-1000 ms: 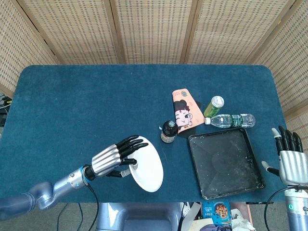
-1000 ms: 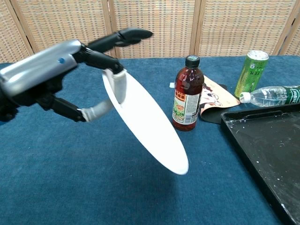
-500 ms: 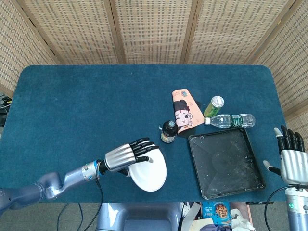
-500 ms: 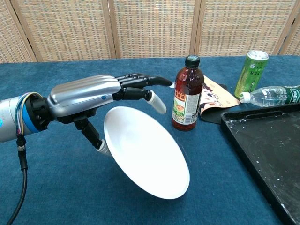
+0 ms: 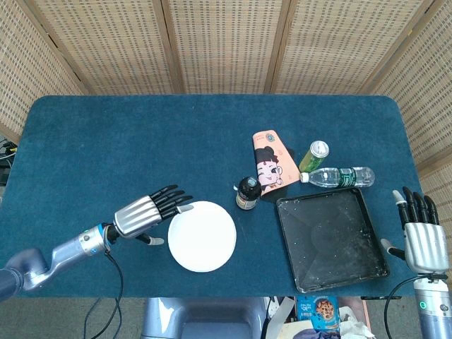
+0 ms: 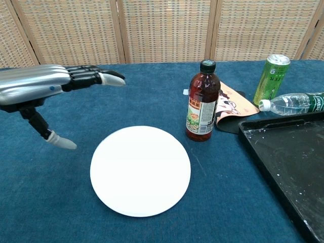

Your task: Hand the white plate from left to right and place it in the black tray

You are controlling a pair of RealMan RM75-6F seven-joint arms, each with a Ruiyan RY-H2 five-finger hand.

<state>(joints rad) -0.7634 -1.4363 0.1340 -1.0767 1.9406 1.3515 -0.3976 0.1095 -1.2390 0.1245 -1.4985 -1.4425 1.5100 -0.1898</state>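
Note:
The white plate (image 5: 202,236) (image 6: 140,170) lies flat on the blue table near the front edge. My left hand (image 5: 145,214) (image 6: 48,90) hovers just left of it, fingers straight and spread apart from the thumb, holding nothing and clear of the plate. The black tray (image 5: 330,239) (image 6: 288,162) sits to the right, with nothing in it. My right hand (image 5: 422,236) stands at the table's right front corner, beside the tray, fingers extended and empty; the chest view does not show it.
A dark sauce bottle (image 5: 247,192) (image 6: 201,102) stands between plate and tray. Behind the tray lie a pink printed pouch (image 5: 270,160), a green can (image 5: 313,155) (image 6: 271,79) and a clear water bottle (image 5: 337,176) (image 6: 293,104) on its side.
The left hand let go of the tilted plate, which now lies flat on the table. The hand drew back to the left. The right hand barely moved.

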